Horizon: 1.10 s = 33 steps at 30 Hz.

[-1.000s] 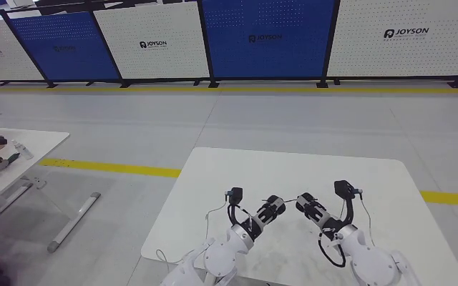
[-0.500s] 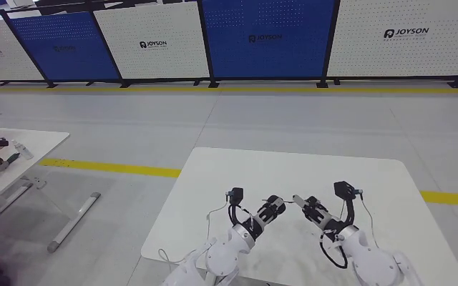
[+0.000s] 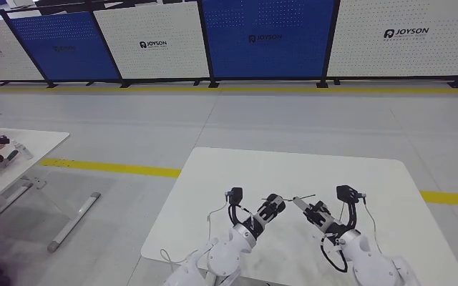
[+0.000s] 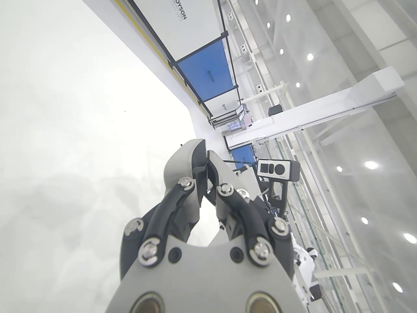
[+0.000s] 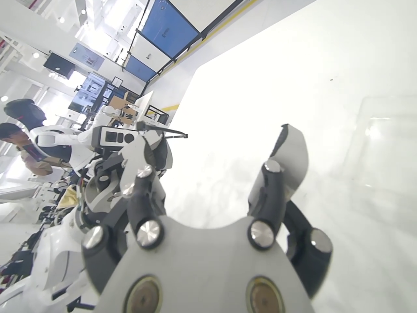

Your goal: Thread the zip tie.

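Left gripper (image 4: 206, 157) clenched on thin black plastic zip tie (image 5: 166, 131), tail pointing 3 o'clock toward released right gripper (image 5: 215, 144), likely for regrasp.

left gripper (image 4: 206, 156): pale grey curved fingers (image 4: 180, 167) lined with black pads (image 4: 197, 159), black linkage bars (image 4: 169, 203) behind them pinned by round silver screws (image 4: 149, 249), then a grey base plate (image 4: 208, 272) with two brassy sockets (image 4: 146, 304). right gripper (image 5: 215, 141) matches. behind each claw, white arm shells (image 3: 229, 250), thin black cables (image 3: 230, 211) and a black camera block (image 3: 235, 194).
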Available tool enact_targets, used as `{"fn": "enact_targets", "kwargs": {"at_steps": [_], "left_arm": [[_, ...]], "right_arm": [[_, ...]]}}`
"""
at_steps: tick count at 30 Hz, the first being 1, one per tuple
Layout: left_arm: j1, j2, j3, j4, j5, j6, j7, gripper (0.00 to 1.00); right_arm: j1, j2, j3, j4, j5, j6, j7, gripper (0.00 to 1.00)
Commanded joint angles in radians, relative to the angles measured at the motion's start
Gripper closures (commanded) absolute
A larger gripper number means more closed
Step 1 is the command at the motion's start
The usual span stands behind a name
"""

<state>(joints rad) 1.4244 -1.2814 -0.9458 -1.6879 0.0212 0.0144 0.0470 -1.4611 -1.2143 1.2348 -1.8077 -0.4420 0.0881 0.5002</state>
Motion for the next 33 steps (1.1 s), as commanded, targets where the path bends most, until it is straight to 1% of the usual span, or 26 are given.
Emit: {"fn": "enact_targets", "kwargs": {"at_steps": [1, 2, 16, 23, 26, 29, 31, 33], "left_arm": [[0.002, 0.000, -0.001, 0.001, 0.001, -0.002, 0.000, 1.00], [0.003, -0.001, -0.001, 0.001, 0.001, -0.002, -0.001, 1.00], [0.008, -0.002, -0.004, -0.004, 0.014, -0.001, -0.022, 1.00], [0.014, -0.001, -0.008, -0.012, 0.026, -0.019, -0.038, 1.00], [0.016, -0.001, -0.010, -0.013, 0.039, -0.018, -0.036, 1.00], [0.020, 0.000, -0.010, -0.016, 0.075, -0.012, -0.015, 1.00], [0.023, 0.000, -0.007, -0.018, 0.108, -0.008, -0.004, 0.84], [0.028, 0.000, -0.004, -0.022, 0.114, -0.007, -0.004, 0.82]], "right_arm": [[0.001, 0.000, -0.002, 0.001, 0.000, -0.002, 0.002, 0.98], [0.001, 0.000, -0.003, 0.001, -0.001, -0.002, 0.003, 1.00], [0.018, 0.000, -0.013, 0.002, -0.001, 0.002, 0.021, 1.00], [0.021, 0.001, -0.012, 0.005, 0.031, -0.016, 0.038, 1.00], [0.020, 0.002, -0.008, 0.003, 0.036, -0.020, 0.035, 1.00], [0.015, 0.002, -0.005, -0.002, 0.025, -0.019, 0.016, 1.00], [0.012, 0.003, -0.006, -0.006, 0.010, -0.015, 0.006, 1.00], [0.008, 0.003, -0.010, -0.009, -0.005, -0.013, -0.002, 1.00]]}}
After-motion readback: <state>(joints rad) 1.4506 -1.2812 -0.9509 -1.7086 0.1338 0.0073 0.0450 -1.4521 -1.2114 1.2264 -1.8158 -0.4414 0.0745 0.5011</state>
